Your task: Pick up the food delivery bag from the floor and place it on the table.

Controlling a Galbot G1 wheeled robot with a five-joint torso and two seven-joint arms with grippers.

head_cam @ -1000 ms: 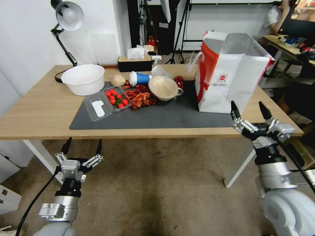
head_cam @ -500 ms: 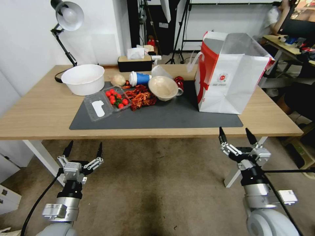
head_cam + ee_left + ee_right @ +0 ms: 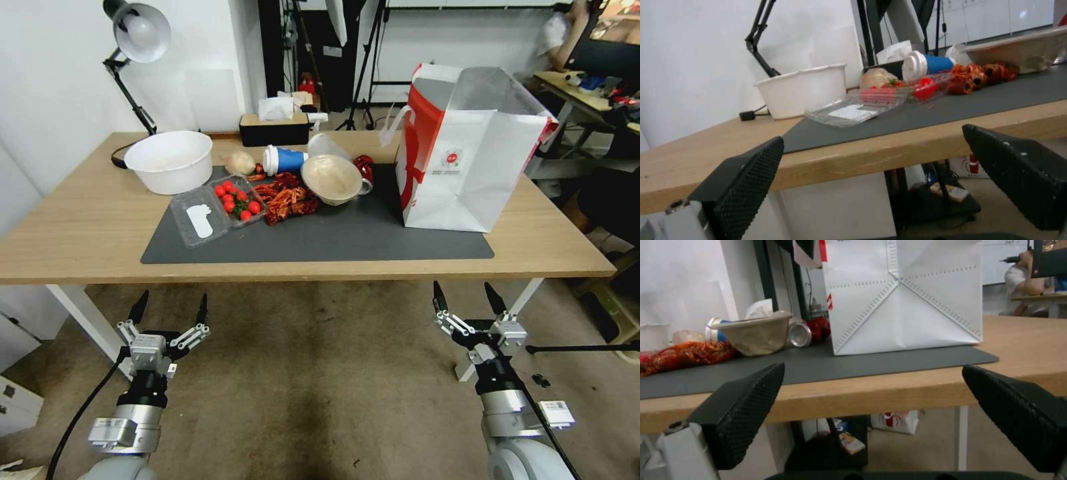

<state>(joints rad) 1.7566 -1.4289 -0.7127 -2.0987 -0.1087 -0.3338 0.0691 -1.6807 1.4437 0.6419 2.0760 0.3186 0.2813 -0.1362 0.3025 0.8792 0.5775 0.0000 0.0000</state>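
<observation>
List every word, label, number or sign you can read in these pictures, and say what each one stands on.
No text can be read.
Food delivery bag: round red logo with a line of small print under it, too small to read.
Clear plastic box: white sticker on its open lid, blurred.
Right arm: small white tag with dark marks, too small to read.
</observation>
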